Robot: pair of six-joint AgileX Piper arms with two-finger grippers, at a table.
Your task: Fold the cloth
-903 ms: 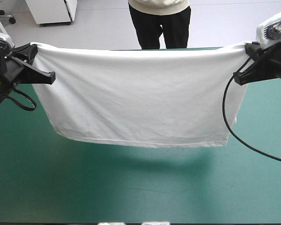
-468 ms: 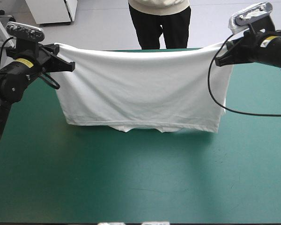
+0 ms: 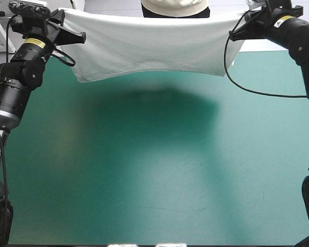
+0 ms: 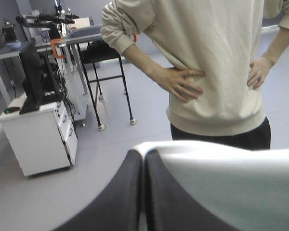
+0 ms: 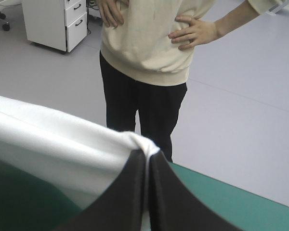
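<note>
The white T-shirt (image 3: 154, 45) hangs stretched in the air above the table's far edge, held up by its two upper corners. My left gripper (image 3: 67, 20) is shut on its left corner and my right gripper (image 3: 242, 24) is shut on its right corner. The shirt's lower edge hangs free over the teal-green cover (image 3: 154, 170) and casts a dark shadow on it. In the left wrist view the black fingers meet at my left gripper (image 4: 143, 156), the T-shirt (image 4: 231, 187) spreading to one side. In the right wrist view my right gripper (image 5: 148, 156) pinches the T-shirt (image 5: 62, 149) the same way.
The right arm's black cable (image 3: 232, 77) droops in a curve beside the shirt's right edge.
Both arms have sunk slightly and moved toward the table's far edge, carrying the T-shirt. Its lower edge, earlier near the table's middle, now hangs over the far part.
</note>
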